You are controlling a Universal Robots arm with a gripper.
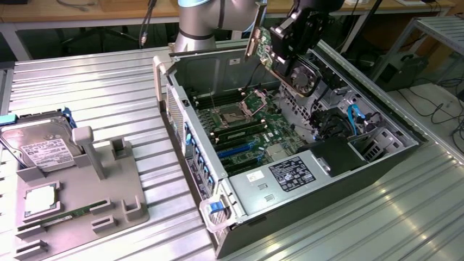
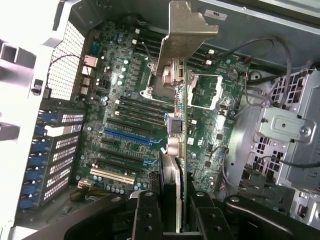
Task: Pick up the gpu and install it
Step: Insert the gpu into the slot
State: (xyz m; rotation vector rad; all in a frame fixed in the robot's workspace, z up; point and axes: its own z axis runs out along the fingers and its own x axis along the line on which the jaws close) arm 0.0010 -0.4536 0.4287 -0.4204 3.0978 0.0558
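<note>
My gripper (image 1: pixel 292 39) is shut on the gpu (image 1: pixel 297 70), a dark card with a round fan and a pale metal bracket (image 1: pixel 255 39) at one end. It hangs tilted above the open computer case (image 1: pixel 290 141), over the motherboard (image 1: pixel 243 128). In the wrist view the gpu (image 2: pixel 180 125) runs edge-on away from the gripper (image 2: pixel 175 205), its bracket (image 2: pixel 186 30) at the far end. The black fingers (image 2: pixel 145 212) clamp the card from both sides. Below it lie the motherboard (image 2: pixel 125 110) and a blue expansion slot (image 2: pixel 127 135), with clear air between card and board.
A grey fixture (image 1: pixel 80 190) at the exterior view's left holds a silver hard drive (image 1: pixel 42 148), a processor (image 1: pixel 40 199) and a green memory stick (image 1: pixel 67 215). Inside the case are a power supply (image 1: pixel 286 176), cables and a drive cage (image 2: pixel 287 135). The case walls rise around the board.
</note>
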